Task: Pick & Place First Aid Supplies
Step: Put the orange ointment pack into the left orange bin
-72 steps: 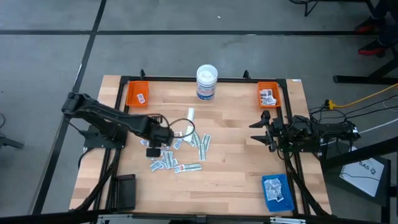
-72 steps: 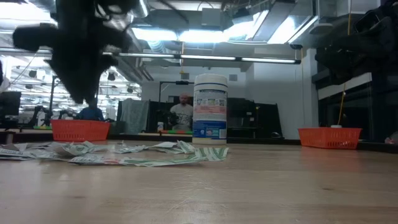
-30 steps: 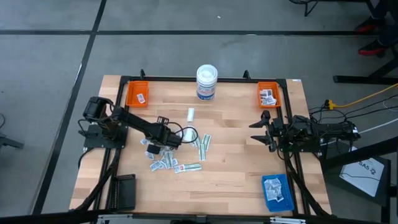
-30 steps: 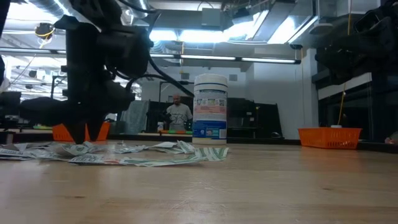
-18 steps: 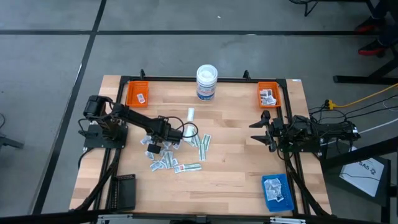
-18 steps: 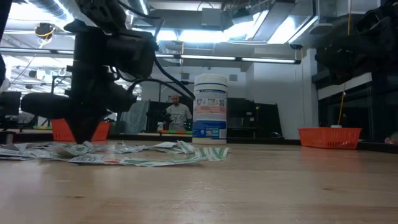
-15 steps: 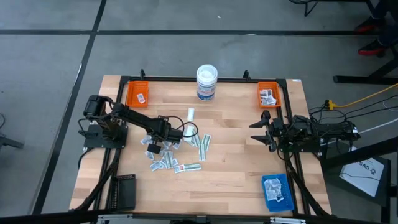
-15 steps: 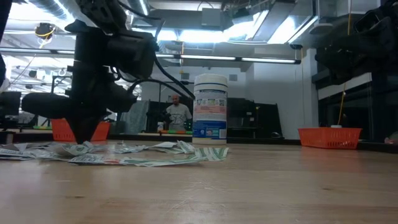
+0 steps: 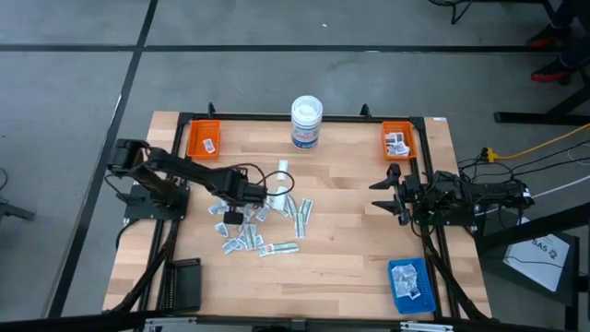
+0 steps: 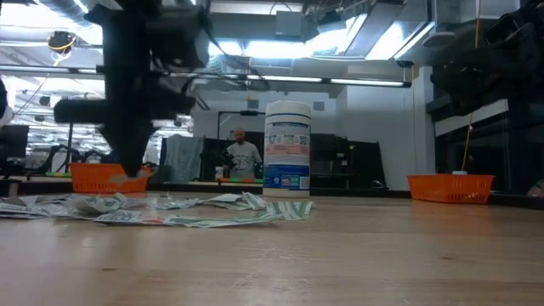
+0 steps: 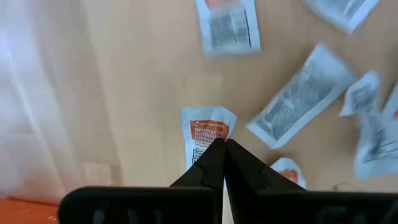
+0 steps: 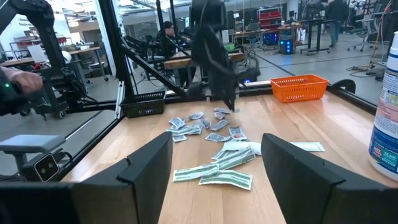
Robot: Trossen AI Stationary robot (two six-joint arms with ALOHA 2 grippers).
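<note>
The first aid supplies (image 9: 263, 226) lie loose on the wooden table left of centre: small white packets and pale greenish strips (image 9: 301, 214). My left gripper (image 9: 235, 210) points down over the pile's left part, shut on one white packet with orange print (image 11: 208, 132). In the low view its fingertips (image 10: 129, 174) hang a little above the pile (image 10: 170, 208). My right gripper (image 9: 380, 195) waits open at the table's right edge, level, with nothing between its fingers (image 12: 214, 180). My left gripper pinches one end of the orange-printed packet (image 11: 211, 144) between its two fingertips, coming from above and pointing down. The rest of the packet reaches out beyond the tips. The fingers hide the gripped edge. Whether the packet hangs fully clear of the table, I cannot tell.
A white tub with a blue label (image 9: 306, 122) stands at the far middle. Orange trays sit at the far left (image 9: 204, 138) and far right (image 9: 398, 140), and a blue tray (image 9: 410, 284) holding packets at the near right. A black basket (image 9: 182, 284) lies near left.
My left gripper stood open with its fingertips down on the left part of the pile. It shut there, then rose a little above the packets and turned slightly. The pile has kept its place.
</note>
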